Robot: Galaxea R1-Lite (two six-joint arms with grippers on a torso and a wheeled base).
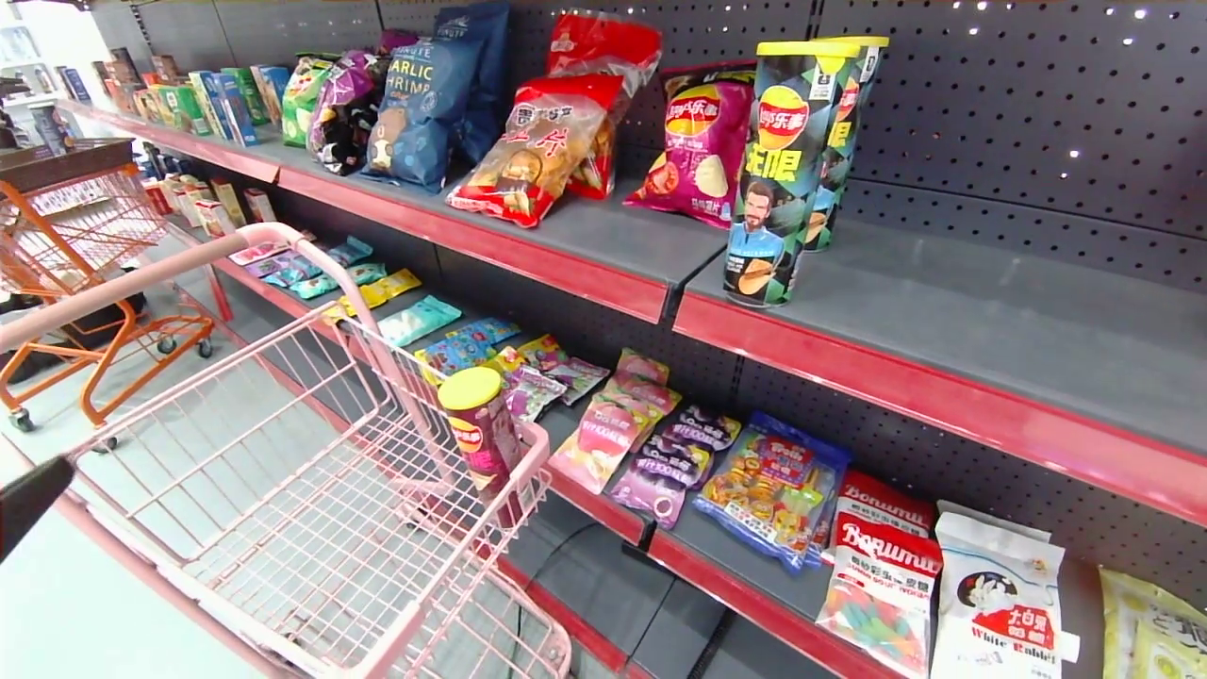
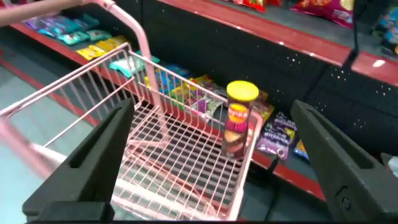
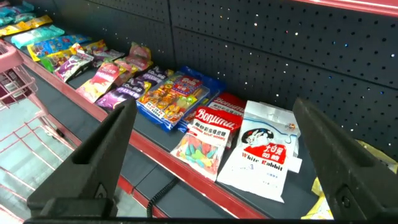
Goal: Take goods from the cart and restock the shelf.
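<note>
The pink cart's (image 1: 141, 276) wire wall is partly screening the chip can's (image 1: 479, 424) lower end. The front tall can (image 1: 778, 170) is hiding most of the rear can (image 1: 853, 113). The head view's right edge is cutting off the yellow bag (image 1: 1155, 627).

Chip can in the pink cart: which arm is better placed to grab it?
Left, probably: its open jaws face the can in the pink cart, while the right arm's open jaws face candy bags on the lower shelf.

Upper shelf (image 1: 990, 321) offers room right of chip cans (image 1: 783, 170); bags (image 1: 537, 141) crowd left.
</note>
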